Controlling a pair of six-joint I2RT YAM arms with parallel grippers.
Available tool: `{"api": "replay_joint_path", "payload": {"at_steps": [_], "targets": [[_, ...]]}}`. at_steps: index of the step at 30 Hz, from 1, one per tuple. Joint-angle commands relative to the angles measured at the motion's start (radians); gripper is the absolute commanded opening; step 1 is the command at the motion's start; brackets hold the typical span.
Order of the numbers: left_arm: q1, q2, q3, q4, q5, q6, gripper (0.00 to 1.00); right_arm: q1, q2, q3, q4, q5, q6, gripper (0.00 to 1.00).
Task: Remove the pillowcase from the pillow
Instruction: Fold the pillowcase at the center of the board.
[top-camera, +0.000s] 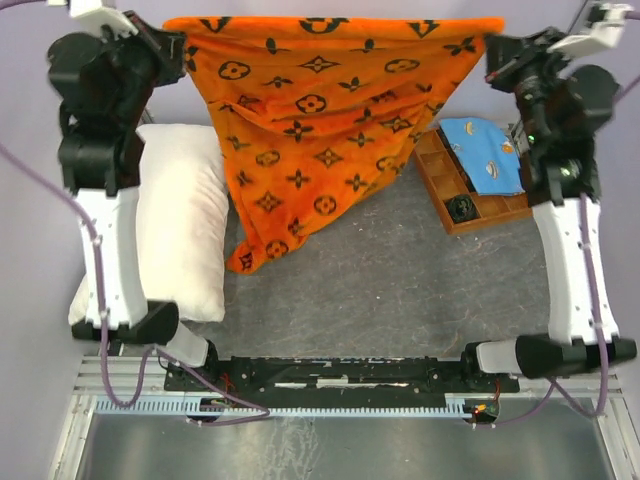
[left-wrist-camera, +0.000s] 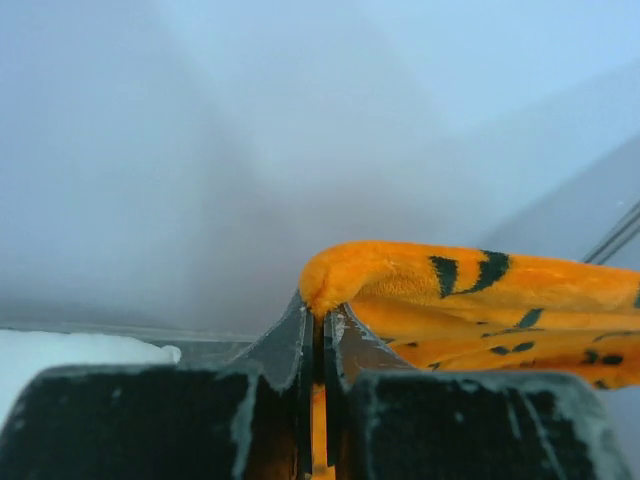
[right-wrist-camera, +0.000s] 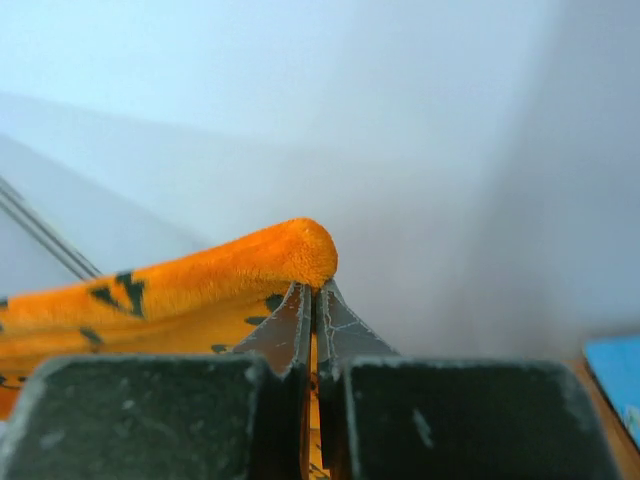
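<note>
The orange pillowcase with black flower motifs hangs stretched between my two raised grippers, its lower corner touching the table. My left gripper is shut on its top left corner; the fabric bulges over the closed tips. My right gripper is shut on the top right corner; the fabric folds over its tips. The white pillow lies bare on the table at the left, partly under my left arm, apart from the case.
A wooden tray with compartments sits at the right, holding a light-blue patterned cloth and a small black round object. The grey table top lies between the arms. Purple walls surround the table.
</note>
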Motion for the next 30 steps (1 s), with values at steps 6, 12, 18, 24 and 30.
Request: {"api": "replay_joint_path", "payload": {"at_steps": [6, 12, 18, 24, 30], "targets": [[0.001, -0.674, -0.398, 0.362, -0.063, 0.225, 0.03, -0.009, -0.449, -0.039, 0.349, 0.007, -0.117, 0.01], [-0.002, -0.994, -0.474, 0.415, -0.121, 0.248, 0.03, -0.009, -0.647, -0.031, 0.308, 0.048, -0.162, 0.01], [-0.003, -0.986, -0.326, 0.319, -0.123, 0.247, 0.03, -0.009, -0.666, 0.079, 0.212, 0.011, -0.167, 0.01], [-0.001, -0.898, -0.290, 0.283, -0.092, 0.239, 0.03, -0.009, -0.624, 0.131, 0.139, 0.041, -0.185, 0.01], [-0.015, -0.692, -0.314, 0.182, -0.084, 0.257, 0.03, -0.010, -0.504, 0.134, 0.060, 0.084, -0.198, 0.01]]}}
